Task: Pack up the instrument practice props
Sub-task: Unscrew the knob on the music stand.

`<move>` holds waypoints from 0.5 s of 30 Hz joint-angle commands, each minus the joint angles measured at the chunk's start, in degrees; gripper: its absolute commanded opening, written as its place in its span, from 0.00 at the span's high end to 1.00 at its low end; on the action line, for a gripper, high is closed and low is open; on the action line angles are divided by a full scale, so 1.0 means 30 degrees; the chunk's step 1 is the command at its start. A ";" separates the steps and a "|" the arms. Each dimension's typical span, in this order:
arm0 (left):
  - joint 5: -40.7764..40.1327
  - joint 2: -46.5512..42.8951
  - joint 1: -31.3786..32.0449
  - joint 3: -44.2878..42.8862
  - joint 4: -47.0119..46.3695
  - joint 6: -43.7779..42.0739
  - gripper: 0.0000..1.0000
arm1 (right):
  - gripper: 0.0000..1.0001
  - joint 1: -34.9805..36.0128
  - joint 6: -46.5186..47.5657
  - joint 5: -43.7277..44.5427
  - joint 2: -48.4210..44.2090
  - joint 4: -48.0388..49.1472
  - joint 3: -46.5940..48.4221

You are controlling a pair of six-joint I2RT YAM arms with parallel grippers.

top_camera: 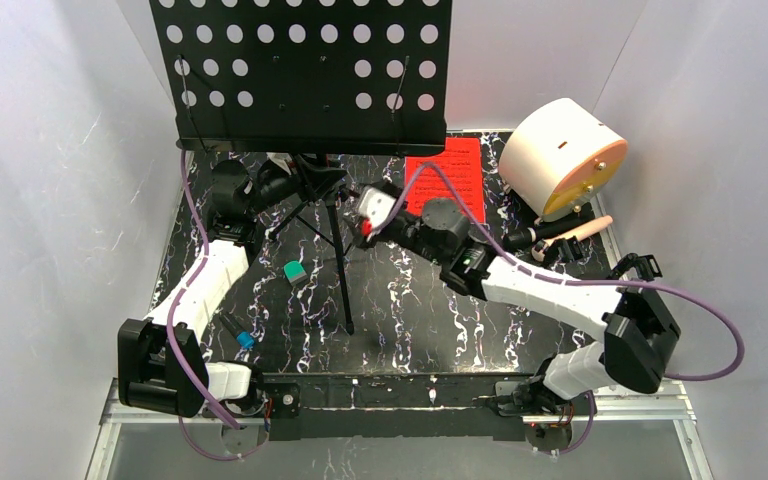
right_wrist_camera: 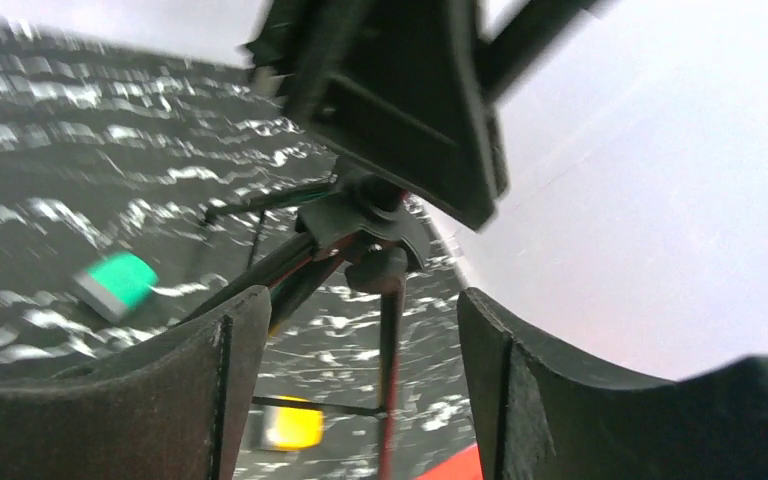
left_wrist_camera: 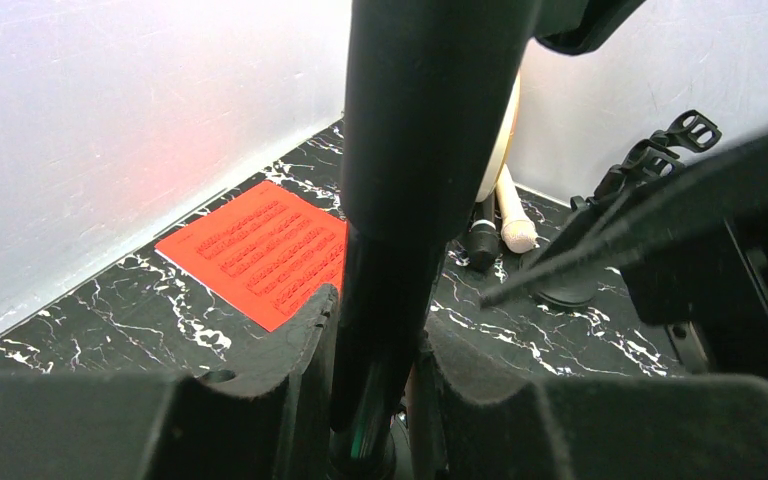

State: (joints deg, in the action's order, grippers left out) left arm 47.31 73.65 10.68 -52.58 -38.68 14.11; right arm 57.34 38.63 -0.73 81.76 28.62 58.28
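None of the props looks packed yet, as far as these views let you judge. The rack [top_camera: 305,70] stands upright at the back middle of the table [top_camera: 410,310], with its desk raised and its tripod legs spread.

Your left gripper [left_wrist_camera: 375,350] is closed narrow on the pole [left_wrist_camera: 410,150] of the rack, which fills the gap between its fingers [left_wrist_camera: 280,350]. Your right gripper [right_wrist_camera: 360,340] has its fingers [right_wrist_camera: 225,360] wide apart with nothing between them. It hovers near the hub [right_wrist_camera: 365,215] where the legs meet. My guess is that you are on folding the rack, one arm steadying it and the other about to work the joint.

The red sheet [top_camera: 447,175] lies flat at the back right, just beside the wall. The beige mic [top_camera: 585,230] and the black mic [top_camera: 525,237] lie on the table, just in front of the white cylinder [top_camera: 565,158]. You cannot make out any white sheet, and no box or bag shows, so where things should go cannot be told.

Nearly everything is left: collapse the rack, then gather the sheet and both mics. A green block [top_camera: 295,271] and a blue piece [top_camera: 244,338] lie near your left arm; whether they belong to the props is unclear.
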 commanded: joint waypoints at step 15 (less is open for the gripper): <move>-0.1103 -0.0252 0.0130 0.0090 0.1956 0.0858 1.00 | 0.19 -0.3807 -2.9380 -0.2378 0.1369 0.1841 0.0919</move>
State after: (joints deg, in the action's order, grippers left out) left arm 46.30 73.56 10.74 -52.60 -38.50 14.02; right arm 45.95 -34.33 -4.62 83.61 30.65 57.43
